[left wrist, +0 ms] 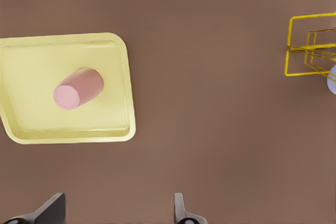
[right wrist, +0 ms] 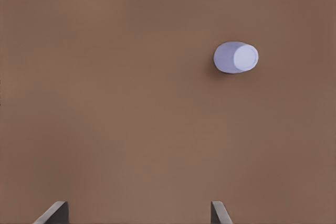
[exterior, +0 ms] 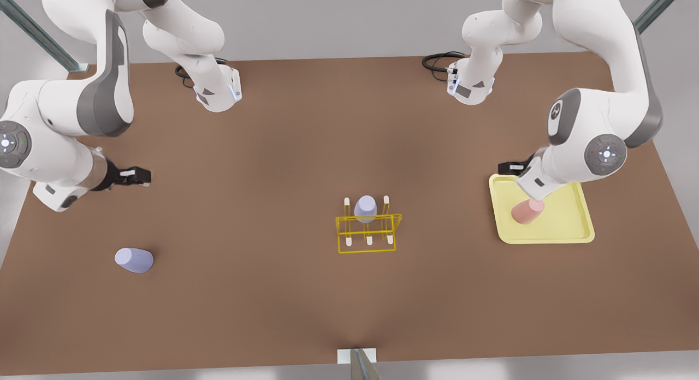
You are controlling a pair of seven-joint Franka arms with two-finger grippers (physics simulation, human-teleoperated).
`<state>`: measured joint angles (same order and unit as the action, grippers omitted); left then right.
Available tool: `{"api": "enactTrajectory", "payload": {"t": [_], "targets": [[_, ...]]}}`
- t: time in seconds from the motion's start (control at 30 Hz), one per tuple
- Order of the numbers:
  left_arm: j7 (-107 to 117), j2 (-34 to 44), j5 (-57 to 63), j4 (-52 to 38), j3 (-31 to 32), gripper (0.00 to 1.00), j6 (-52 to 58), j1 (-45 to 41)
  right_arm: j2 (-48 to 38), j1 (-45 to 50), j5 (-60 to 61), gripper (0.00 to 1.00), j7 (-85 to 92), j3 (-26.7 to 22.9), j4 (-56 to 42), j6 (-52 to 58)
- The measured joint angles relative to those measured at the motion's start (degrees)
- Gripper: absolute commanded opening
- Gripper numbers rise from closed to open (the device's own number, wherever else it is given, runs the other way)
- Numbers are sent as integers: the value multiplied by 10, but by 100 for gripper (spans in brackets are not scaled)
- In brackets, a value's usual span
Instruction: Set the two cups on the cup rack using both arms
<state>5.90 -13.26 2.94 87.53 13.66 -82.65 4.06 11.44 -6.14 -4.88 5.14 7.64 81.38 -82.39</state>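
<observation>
A pale pink cup stands upside down in the pale yellow tray. My left gripper hovers open above the tray's edge, on the front view's right. One lavender cup stands upside down on the table at the front view's left. My right gripper hangs open above the table, apart from that cup. The yellow wire cup rack stands mid-table with another lavender cup upside down on a back peg.
The brown table stretches wide between the rack and each standing cup. Both arm bases stand at the far edge with black cables beside them. A small metal post sits at the near edge.
</observation>
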Motion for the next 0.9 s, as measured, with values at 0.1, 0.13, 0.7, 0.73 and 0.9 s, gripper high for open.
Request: {"api": "enactTrajectory", "payload": {"t": [0.1, 0.13, 0.7, 0.73, 0.9], "targets": [[-8, 1, -4, 4, -16, 100, -38, -6, 24, -1, -12, 100, 8, -1, 3, -29], [-13, -1, -4, 19, -37, 100, -54, -7, 60, -12, -20, 100, 12, -1, 1, -39], [-139, -48, -6, 303, -180, 100, -458, 3, 299, -144, 1, 100, 95, -2, -43, -302], [-144, -55, -7, 303, -182, 100, -467, 4, 304, -145, 1, 100, 100, -2, -44, -307], [-165, -93, -7, 304, -187, 100, -496, 0, 323, -146, 0, 100, 117, -3, -39, -323]]}}
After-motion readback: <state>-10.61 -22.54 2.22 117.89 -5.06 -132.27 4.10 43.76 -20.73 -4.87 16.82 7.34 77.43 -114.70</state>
